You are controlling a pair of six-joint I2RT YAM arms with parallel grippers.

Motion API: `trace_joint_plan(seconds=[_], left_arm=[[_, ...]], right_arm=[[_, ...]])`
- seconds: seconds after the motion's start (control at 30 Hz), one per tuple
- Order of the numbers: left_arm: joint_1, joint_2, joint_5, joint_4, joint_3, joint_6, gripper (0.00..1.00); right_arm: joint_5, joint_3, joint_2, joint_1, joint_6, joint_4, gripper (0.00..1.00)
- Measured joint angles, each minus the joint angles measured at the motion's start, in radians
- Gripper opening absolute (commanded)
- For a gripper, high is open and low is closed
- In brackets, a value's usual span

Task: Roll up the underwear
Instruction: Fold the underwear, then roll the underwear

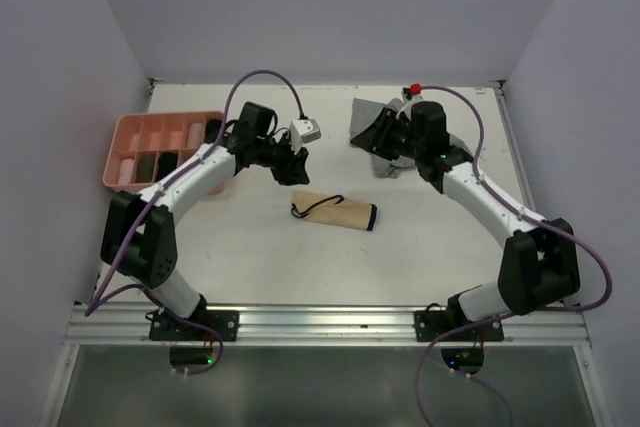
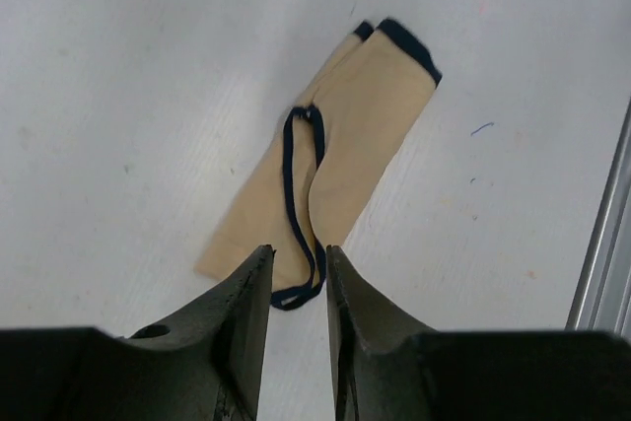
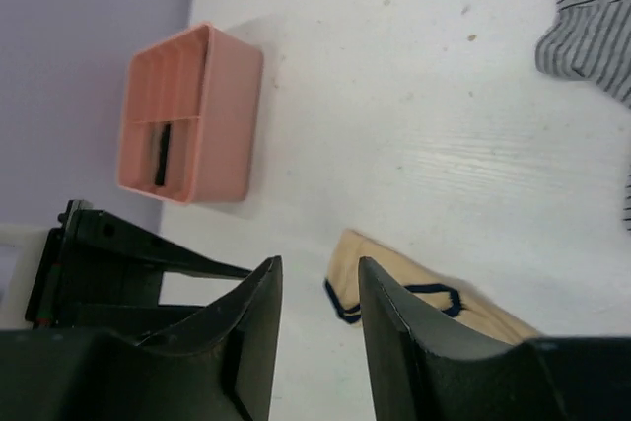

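Note:
A beige underwear with dark trim (image 1: 335,211) lies flat and folded into a long strip at the table's middle. My left gripper (image 1: 296,172) hovers just above and behind its left end, jaws slightly apart and empty. In the left wrist view the strip (image 2: 355,135) runs away from the gripper (image 2: 299,255). My right gripper (image 1: 378,135) is open and empty, raised over a pile of grey striped and dark grey underwear (image 1: 372,162) at the back right. The right wrist view shows its gripper (image 3: 319,268), the beige strip's end (image 3: 346,273) and striped fabric (image 3: 592,17).
A pink compartment tray (image 1: 160,147) stands at the left edge with several rolled items in it; it also shows in the right wrist view (image 3: 222,115). A small red cap (image 1: 412,89) sits on my right gripper's cable. A metal rail (image 1: 330,322) runs along the near edge.

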Motion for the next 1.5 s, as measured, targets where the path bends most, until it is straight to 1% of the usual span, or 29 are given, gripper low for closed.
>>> trace_joint_plan(seconds=[0.1, 0.17, 0.27, 0.33, 0.47, 0.57, 0.73, 0.83, 1.0, 1.13, 1.3, 1.37, 1.47, 1.5], left_arm=[[0.0, -0.016, -0.102, -0.04, -0.082, 0.004, 0.31], [-0.003, -0.016, -0.173, -0.066, -0.148, -0.003, 0.32], [-0.025, -0.018, -0.266, -0.087, -0.243, -0.026, 0.31], [-0.055, -0.018, -0.303, -0.088, -0.28, -0.047, 0.3], [-0.116, 0.0, -0.342, -0.066, -0.3, -0.098, 0.3], [-0.121, 0.067, -0.372, -0.03, -0.283, -0.134, 0.29], [-0.103, 0.135, -0.388, 0.039, -0.217, -0.179, 0.31], [-0.089, 0.183, -0.391, 0.071, -0.163, -0.187, 0.32], [-0.065, 0.268, -0.366, 0.123, -0.066, -0.183, 0.35], [-0.059, 0.309, -0.327, 0.165, -0.026, -0.176, 0.39], [-0.057, 0.315, -0.289, 0.188, -0.025, -0.168, 0.45], [-0.052, 0.31, -0.274, 0.201, -0.037, -0.167, 0.47], [-0.026, 0.249, -0.251, 0.217, -0.105, -0.159, 0.54], [-0.009, 0.209, -0.241, 0.213, -0.134, -0.151, 0.54]], right_arm=[[0.032, 0.122, 0.117, 0.0, -0.146, -0.138, 0.4], [0.056, 0.172, 0.211, 0.0, -0.243, -0.238, 0.38], [0.077, 0.192, 0.32, 0.0, -0.355, -0.351, 0.34], [0.08, 0.192, 0.361, 0.0, -0.407, -0.409, 0.32], [0.081, 0.192, 0.419, 0.009, -0.457, -0.45, 0.3], [0.082, 0.19, 0.433, 0.032, -0.473, -0.457, 0.28], [0.084, 0.12, 0.428, 0.095, -0.467, -0.431, 0.27], [0.087, 0.035, 0.365, 0.127, -0.444, -0.394, 0.27], [0.078, -0.093, 0.272, 0.188, -0.359, -0.328, 0.27], [0.061, -0.153, 0.237, 0.261, -0.26, -0.272, 0.27], [0.045, -0.177, 0.229, 0.345, -0.146, -0.224, 0.31], [0.047, -0.18, 0.214, 0.35, -0.122, -0.227, 0.32], [0.063, -0.18, 0.151, 0.346, -0.106, -0.25, 0.33], [0.074, -0.179, 0.117, 0.345, -0.106, -0.263, 0.33]])
